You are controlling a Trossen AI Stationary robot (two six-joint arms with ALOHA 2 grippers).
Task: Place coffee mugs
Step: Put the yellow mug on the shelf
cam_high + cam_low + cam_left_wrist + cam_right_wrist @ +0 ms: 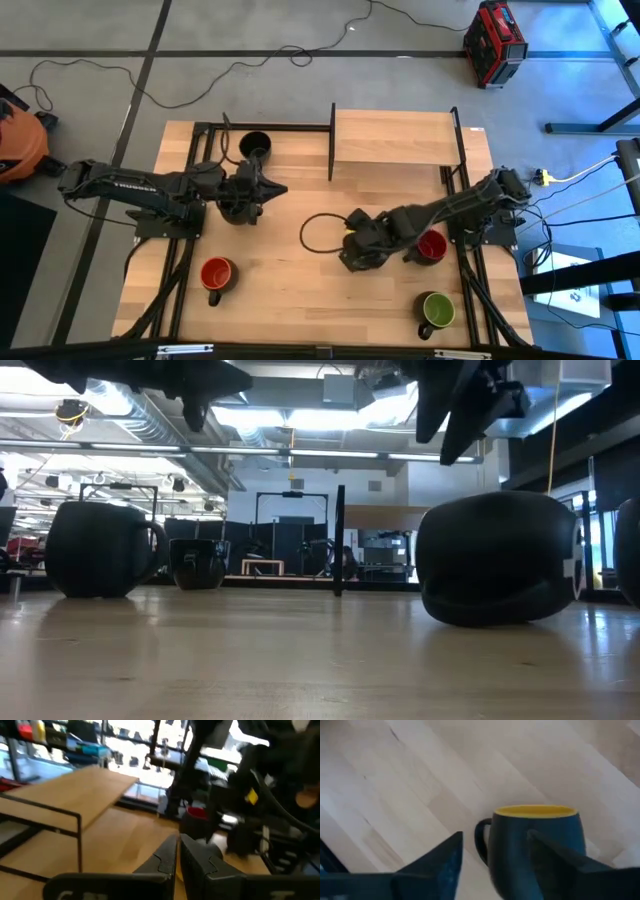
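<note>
A dark mug with a yellow inside (535, 845) lies on its side on the wooden table, its handle (480, 842) to one side. My right gripper (495, 852) hangs open above it, pointing steeply down, with a finger over either side. In the high view that gripper (352, 262) hides the mug. My left gripper (278, 188) is shut and level at the table's left, holding nothing. On the table stand a red-inside mug (217, 275), a second red-inside mug (431, 245), a green-inside mug (436, 310) and a black mug (255, 145).
A raised wooden shelf (395, 137) on a black frame stands at the far middle. A black cable loop (320, 232) sticks out from my right gripper above the table. The second red-inside mug sits close beside my right arm. Bare wood lies along the near middle.
</note>
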